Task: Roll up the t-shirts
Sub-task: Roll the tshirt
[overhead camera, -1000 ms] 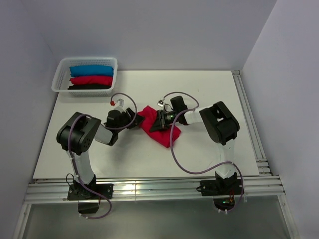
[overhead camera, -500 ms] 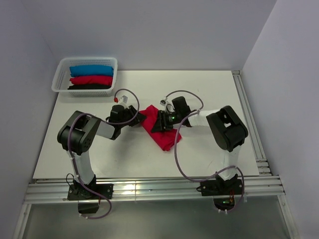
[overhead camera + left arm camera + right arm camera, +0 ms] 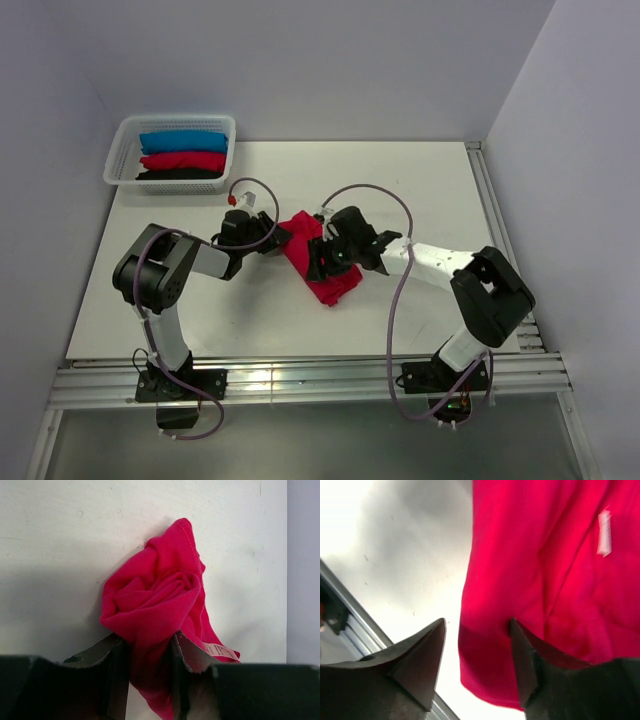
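Note:
The crimson-red t-shirt (image 3: 331, 289) lies bunched in a loose roll mid-table. In the left wrist view its rolled end (image 3: 155, 595) shows a spiral of folds, with a small white label (image 3: 220, 651) at the right. My left gripper (image 3: 276, 238) is at the shirt's left end, and its jaws (image 3: 147, 642) are shut on a fold of the cloth. My right gripper (image 3: 322, 262) hangs over the shirt's middle. It (image 3: 477, 625) stands open, with the shirt's hem (image 3: 495, 670) lying between its fingers and a white label (image 3: 604, 532) farther off.
A white basket (image 3: 116, 160) at the back left holds three rolled t-shirts: blue (image 3: 183, 141), red (image 3: 183, 160) and black (image 3: 178, 175). A metal rail (image 3: 500, 240) runs along the table's right edge, and another (image 3: 350, 625) shows beside the right gripper.
The left gripper has closed on the shirt's left end. The right gripper has opened, and its arm has swung out to the right. The shirt is about as long as before.

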{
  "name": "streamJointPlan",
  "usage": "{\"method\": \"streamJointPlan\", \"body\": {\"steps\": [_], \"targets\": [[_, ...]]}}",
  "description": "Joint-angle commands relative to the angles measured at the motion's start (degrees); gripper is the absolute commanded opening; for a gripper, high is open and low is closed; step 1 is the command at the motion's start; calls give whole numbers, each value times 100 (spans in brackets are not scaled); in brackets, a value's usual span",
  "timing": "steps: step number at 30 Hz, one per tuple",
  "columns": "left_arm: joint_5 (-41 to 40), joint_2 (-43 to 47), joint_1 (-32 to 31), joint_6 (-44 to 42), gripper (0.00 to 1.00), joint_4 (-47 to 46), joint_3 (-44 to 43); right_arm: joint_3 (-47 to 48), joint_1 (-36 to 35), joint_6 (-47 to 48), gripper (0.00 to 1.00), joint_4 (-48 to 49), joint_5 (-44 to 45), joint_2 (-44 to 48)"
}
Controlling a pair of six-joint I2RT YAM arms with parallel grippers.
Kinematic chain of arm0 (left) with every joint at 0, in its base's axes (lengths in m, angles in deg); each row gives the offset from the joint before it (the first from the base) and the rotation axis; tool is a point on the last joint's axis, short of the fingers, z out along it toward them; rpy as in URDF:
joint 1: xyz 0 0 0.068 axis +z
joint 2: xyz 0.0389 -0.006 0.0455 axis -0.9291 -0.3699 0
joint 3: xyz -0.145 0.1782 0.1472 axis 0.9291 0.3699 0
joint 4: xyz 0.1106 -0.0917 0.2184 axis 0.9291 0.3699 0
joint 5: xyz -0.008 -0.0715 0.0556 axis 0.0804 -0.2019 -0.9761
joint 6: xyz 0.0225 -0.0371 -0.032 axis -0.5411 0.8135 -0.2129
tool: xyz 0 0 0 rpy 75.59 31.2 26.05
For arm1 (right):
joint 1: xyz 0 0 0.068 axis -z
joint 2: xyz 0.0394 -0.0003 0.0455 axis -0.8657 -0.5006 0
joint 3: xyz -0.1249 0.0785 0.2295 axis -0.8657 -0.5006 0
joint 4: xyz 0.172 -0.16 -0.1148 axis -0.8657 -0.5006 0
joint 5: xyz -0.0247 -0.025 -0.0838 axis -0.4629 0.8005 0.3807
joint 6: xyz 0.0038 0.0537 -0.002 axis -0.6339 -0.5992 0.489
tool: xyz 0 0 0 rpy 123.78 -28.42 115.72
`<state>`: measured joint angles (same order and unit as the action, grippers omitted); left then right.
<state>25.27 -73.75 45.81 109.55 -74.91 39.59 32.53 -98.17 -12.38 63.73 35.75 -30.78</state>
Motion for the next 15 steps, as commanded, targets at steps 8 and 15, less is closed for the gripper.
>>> {"method": "streamJointPlan", "body": {"steps": [8, 15], "targets": [[-536, 173, 7, -276, 9, 774, -51, -803, -661, -521, 46, -204, 1275, 484], [-572, 208, 7, -285, 9, 845, -51, -1296, -766, -916, 23, 166, 1318, 511]]}}
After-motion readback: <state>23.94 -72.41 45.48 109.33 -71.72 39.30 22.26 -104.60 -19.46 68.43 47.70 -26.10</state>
